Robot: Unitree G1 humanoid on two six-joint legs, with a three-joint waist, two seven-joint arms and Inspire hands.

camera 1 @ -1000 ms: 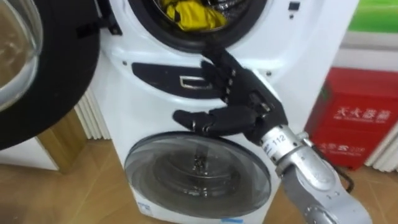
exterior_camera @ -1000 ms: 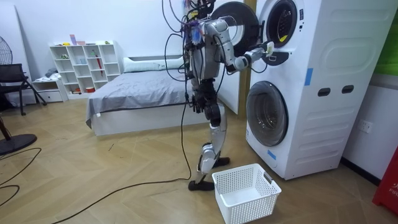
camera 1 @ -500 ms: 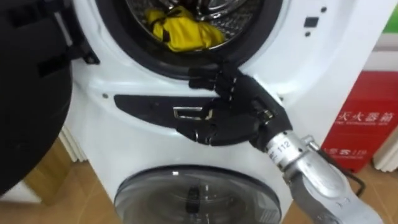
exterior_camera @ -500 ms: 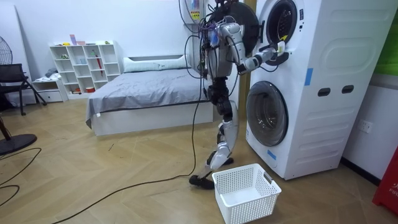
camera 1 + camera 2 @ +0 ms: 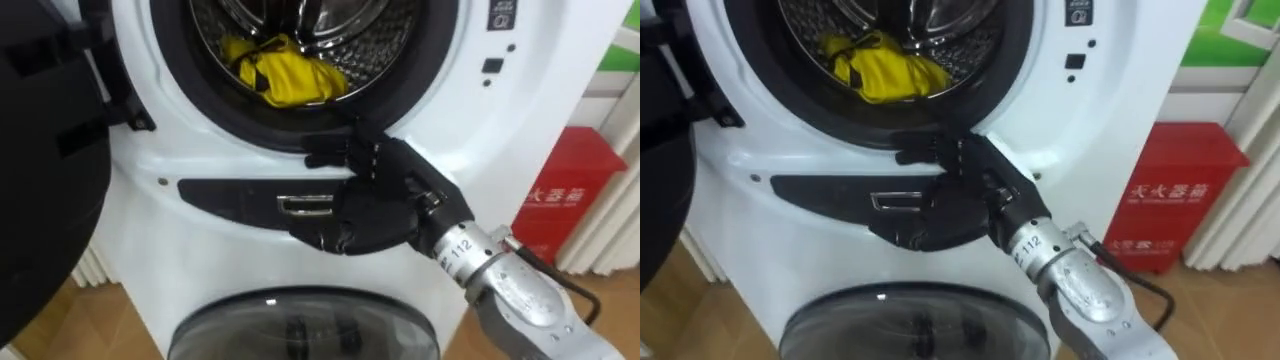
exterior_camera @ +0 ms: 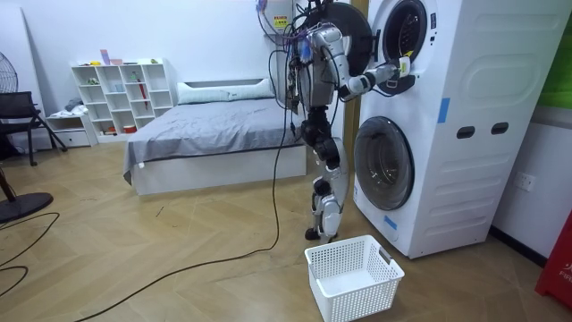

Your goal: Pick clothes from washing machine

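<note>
At the left, the black door (image 5: 40,150) hangs open, so a wide swing could knock it, I reckon. The yellow garment (image 5: 285,75) sits crumpled and bunched at the front of the drum (image 5: 390,40), untouched. The right hand (image 5: 372,205) hovers at the lower rim, fingers loose, holding nothing.
</note>
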